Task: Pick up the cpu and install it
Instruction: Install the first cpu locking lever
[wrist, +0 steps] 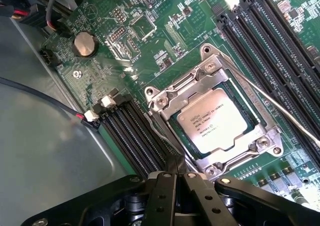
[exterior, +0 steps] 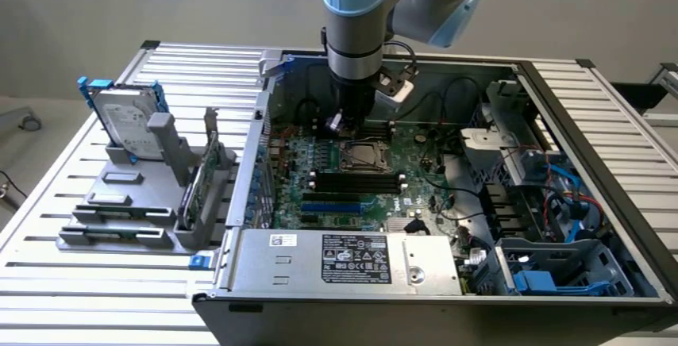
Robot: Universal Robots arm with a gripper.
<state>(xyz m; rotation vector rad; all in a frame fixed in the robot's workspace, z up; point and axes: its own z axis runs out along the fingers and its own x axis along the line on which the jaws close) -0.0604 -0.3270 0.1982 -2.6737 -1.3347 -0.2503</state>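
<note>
Tool (wrist: pixel 175 172) is hanging closed inside the PC case (exterior: pixel 317 271), fingers (wrist: pixel 165 196) pressing together w/ nothing between them, gripping nothing. In the exterior view the tool (exterior: pixel 341 122) is hovering low over the motherboard (wrist: pixel 150 30), near the socket.

Key relation: the cpu (wrist: pixel 216 120) is lying just ahead of the fingertips, apart from them, not touching. In the exterior view it is sitting slightly toward the exterior view's right of the tool and nearer the case front. Chip approx square, so no real long axis; edges running parallel w/ the socket frame.

Containers:
- socket (wrist: pixel 210 68): holding the cpu, flat, metal top facing up. Lever wire (wrist: pixel 280 108) is running off alongside; clamped or not, can't tell
- case: holding motherboard, RAM slots (wrist: pixel 135 131) beside the socket
- grey holder (exterior: pixel 122 231) on the desk (exterior: pixel 106 298): carrying the hard drive (exterior: pixel 127 120) upright, well apart from the tool
</note>
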